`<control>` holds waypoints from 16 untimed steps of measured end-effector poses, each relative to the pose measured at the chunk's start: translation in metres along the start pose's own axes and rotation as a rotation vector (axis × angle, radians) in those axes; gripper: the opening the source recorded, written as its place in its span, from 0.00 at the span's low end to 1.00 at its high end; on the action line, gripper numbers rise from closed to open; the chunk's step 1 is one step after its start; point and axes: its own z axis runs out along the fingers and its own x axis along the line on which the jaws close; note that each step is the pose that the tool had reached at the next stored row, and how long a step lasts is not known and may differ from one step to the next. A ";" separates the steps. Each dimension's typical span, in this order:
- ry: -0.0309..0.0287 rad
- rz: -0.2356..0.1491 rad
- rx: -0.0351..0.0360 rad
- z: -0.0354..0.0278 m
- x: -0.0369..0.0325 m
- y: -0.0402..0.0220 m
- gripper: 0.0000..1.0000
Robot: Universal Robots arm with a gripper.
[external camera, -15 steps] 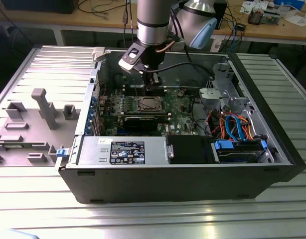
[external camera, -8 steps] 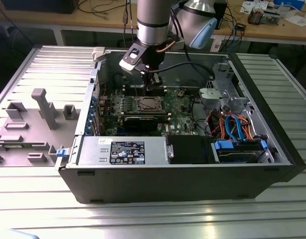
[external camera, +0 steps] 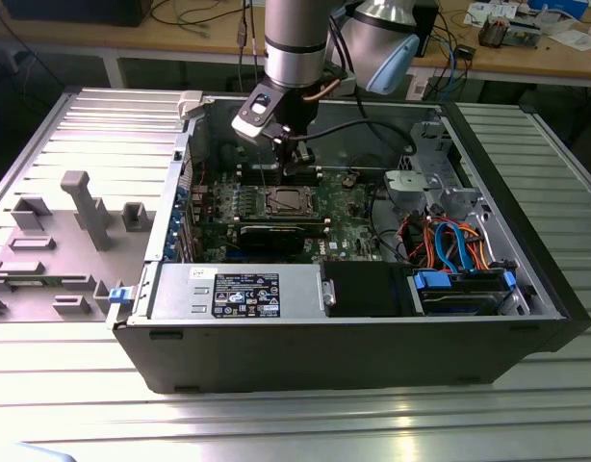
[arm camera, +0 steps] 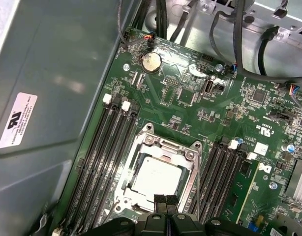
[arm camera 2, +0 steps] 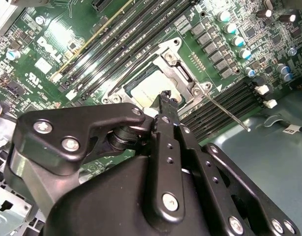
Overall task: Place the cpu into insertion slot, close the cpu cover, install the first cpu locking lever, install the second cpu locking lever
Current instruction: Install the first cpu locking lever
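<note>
Flat on the bench point(external camera: 295, 423), an open computer case point(external camera: 353, 356) with the motherboard point(arm camera: 190, 98) exposed. Reaching down into it in the exterior view, the arm point(external camera: 295, 38). Low over the board, the gripper point(arm camera: 166, 199), directly above one edge of the socket. Jaws pressed together, nothing pinched between them.

Seated in the insertion slot point(external camera: 285, 201), the cpu point(arm camera: 158, 178), silvery top up, between two banks of memory slots point(arm camera: 99, 162). Folded down flat around the chip, the cpu cover point(arm camera: 168, 149) (metal top visible through its square window).

In the second wrist view, one locking lever point(arm camera 2: 225, 111) unlatched, angled out from a socket corner across the memory slots. State of the other lever: cannot tell.

To the exterior view's right of the socket, a drive cage point(external camera: 421, 183) and bundled cables point(external camera: 449, 241).
</note>
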 end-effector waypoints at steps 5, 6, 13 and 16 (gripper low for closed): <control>-0.0002 -0.012 -0.0003 0.0000 0.0000 0.0000 0.11; -0.0002 -0.015 -0.0003 0.0000 0.0000 0.0000 0.11; -0.0004 -0.034 -0.0006 0.0000 0.0000 0.0000 0.11; -0.0005 -0.043 -0.0008 0.0000 0.0000 0.0000 0.11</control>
